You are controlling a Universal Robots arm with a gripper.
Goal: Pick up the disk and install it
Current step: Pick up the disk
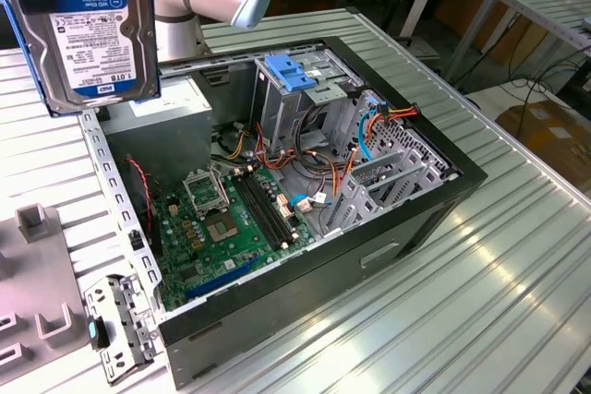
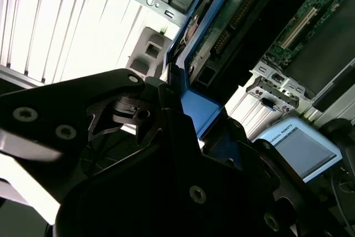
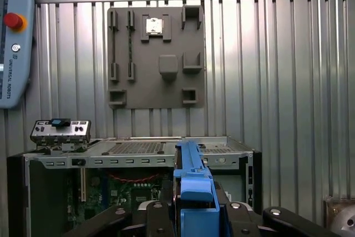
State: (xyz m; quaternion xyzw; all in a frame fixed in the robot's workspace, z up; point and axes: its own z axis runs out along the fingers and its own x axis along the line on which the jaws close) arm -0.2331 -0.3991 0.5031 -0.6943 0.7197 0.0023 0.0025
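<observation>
My pincer [image 3: 194, 210] is closed on the disk [image 3: 191, 178], with 1 jaw on each side of it and no gap that I can see, so I judge the hold firm. The disk juts out from me edge-on, its blue rail facing the first wrist camera. Its long axis runs straight away from the pincer toward the case [image 3: 138, 147].

In the exterior view the disk hangs in the air with its label showing. It touches nothing and sits over the case's corner beside the power supply [image 1: 175, 113]. The bay [image 1: 309, 99] stands inside the case, well apart from the disk, with a blue bracket [image 1: 291, 71] on top. As I read it, the disk is lifted but not yet installed. The case lies open on the ribbed surface [image 1: 480, 302].
</observation>
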